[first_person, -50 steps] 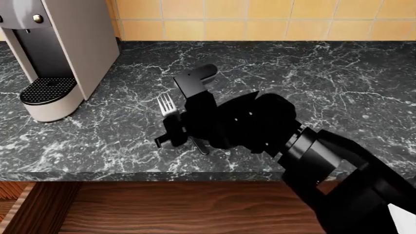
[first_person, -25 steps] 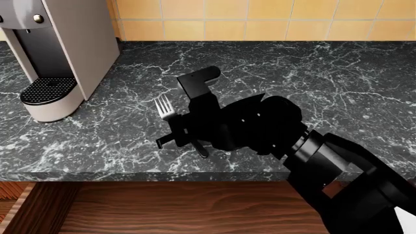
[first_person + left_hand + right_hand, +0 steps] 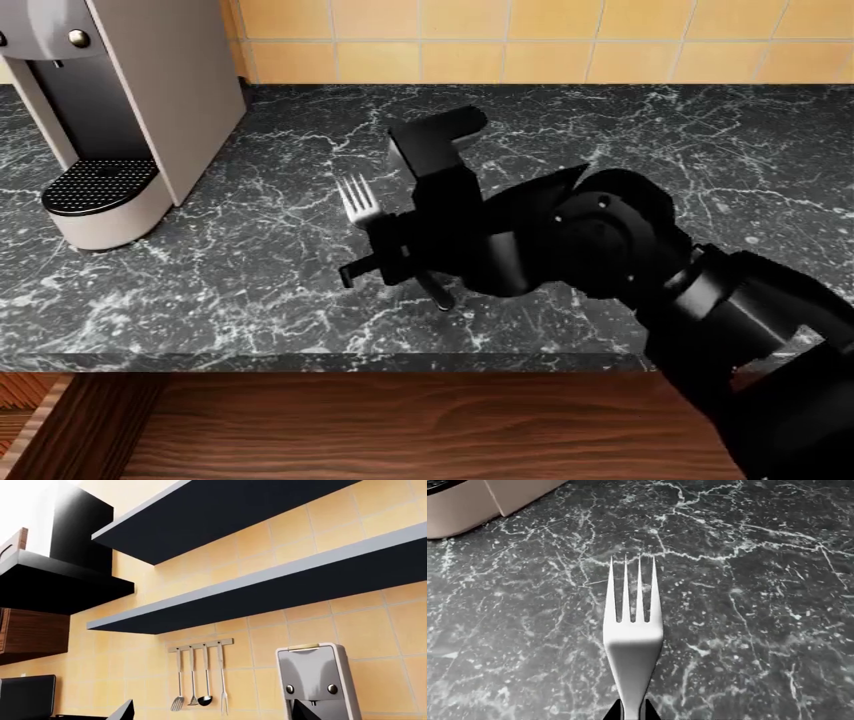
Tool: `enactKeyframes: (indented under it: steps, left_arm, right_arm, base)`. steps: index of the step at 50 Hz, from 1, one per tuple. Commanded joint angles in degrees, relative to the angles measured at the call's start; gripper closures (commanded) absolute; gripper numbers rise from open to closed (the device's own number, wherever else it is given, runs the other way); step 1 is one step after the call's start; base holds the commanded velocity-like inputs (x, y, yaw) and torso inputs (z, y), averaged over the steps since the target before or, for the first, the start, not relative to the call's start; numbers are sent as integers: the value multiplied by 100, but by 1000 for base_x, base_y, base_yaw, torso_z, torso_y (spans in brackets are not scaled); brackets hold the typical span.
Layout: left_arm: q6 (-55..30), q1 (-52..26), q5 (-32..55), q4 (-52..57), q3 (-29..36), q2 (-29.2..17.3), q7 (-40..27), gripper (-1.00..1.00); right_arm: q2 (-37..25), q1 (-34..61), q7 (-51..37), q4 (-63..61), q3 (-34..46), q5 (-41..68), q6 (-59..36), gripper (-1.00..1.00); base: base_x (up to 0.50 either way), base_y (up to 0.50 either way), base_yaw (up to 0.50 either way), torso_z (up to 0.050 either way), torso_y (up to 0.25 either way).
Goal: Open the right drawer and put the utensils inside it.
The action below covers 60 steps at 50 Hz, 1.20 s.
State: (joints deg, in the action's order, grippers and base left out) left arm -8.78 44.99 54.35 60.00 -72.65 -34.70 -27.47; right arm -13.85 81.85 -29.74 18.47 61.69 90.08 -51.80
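One fork [image 3: 358, 203] clamped in the right gripper [image 3: 390, 255], tines out above the tabletop [image 3: 747, 180], right of the coffee machine [image 3: 114, 100]; left gripper unseen.

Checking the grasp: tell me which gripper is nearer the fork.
Right. The right gripper is shut on the fork, holding it by the handle over the counter. The left gripper is out of sight; its wrist camera faces the wall shelves.

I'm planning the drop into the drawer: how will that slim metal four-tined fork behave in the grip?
The slim silver metal four-tined fork looks rigid, so it probably won't flex. Its smooth, shiny surface may slip or pivot, since the right gripper seems to pinch only the narrow handle. It looks thin, so likely light.
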Motion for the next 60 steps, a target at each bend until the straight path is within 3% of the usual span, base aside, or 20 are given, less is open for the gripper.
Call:
enactKeyframes:
  steps: [1,10,28,60]
  left_arm:
    - [-23,0,3,0,15,-73,-46,-100]
    - [-25,0,10,0,14,-106,-66,-100]
    - [-36,0,51,0,-42,-88,-48,-100]
    - [15,0,23,0,-32,27,42,-100]
  right_arm:
    - [-460,276,-533,-716,-251,454,-148,100]
    - [-615,267,-441,-1272,-248,509,-248,100]
    - [-658,239,761,-2236,52,-176,-251,100]
    - [205,239,1321,-3538,720,-852,-198,100]
  base:
    - [0,0,0,0,0]
    - [0,0,0,0,0]
    - [0,0,0,0,0]
    - [0,0,0,0,0]
